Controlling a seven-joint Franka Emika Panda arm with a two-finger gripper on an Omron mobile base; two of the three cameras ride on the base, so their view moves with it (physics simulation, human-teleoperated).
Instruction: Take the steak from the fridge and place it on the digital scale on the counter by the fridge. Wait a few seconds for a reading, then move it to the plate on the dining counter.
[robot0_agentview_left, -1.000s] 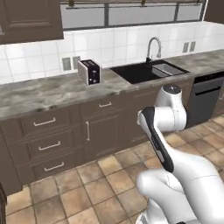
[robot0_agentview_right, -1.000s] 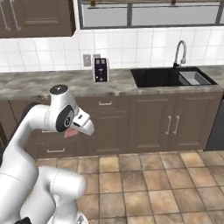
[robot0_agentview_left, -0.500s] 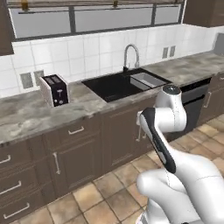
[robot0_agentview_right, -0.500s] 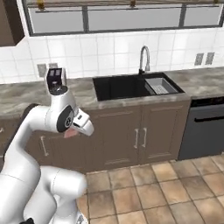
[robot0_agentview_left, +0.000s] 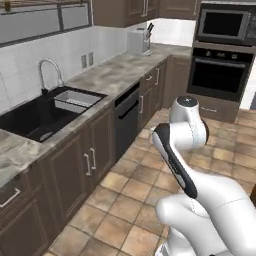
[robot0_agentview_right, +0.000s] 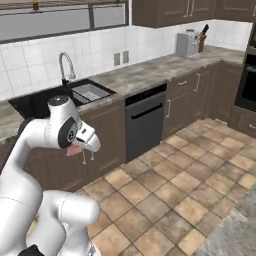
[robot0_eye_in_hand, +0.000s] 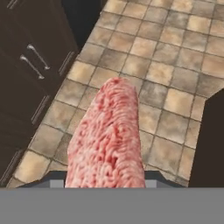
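Swinging with the driving base, both base cameras now look past the black sink (robot0_agentview_left: 45, 112) toward the dark dishwasher front (robot0_agentview_right: 146, 122) and the black built-in wall oven (robot0_agentview_left: 220, 60); a second ago they faced the toaster and the sink, so it is the cameras that have turned, not the kitchen things. Through this the white arm stays folded close to its body. Seen from the hand camera, the pinkish-red marbled slab of raw steak (robot0_eye_in_hand: 108, 138) rises from the bottom edge and hangs over the tan tiled floor (robot0_eye_in_hand: 175, 65), beside dark cabinet doors with metal handles; a sliver of pink also peeks under the wrist in the right base view (robot0_agentview_right: 74, 150). The jaws look clenched on the steak, though the finger tips themselves are hidden behind the meat. I judge this to be a carrying leg of the task, meat in hand, base in transit. Whether the weighing is done cannot be told. Next comes bringing the target surface into view, then lowering and releasing.
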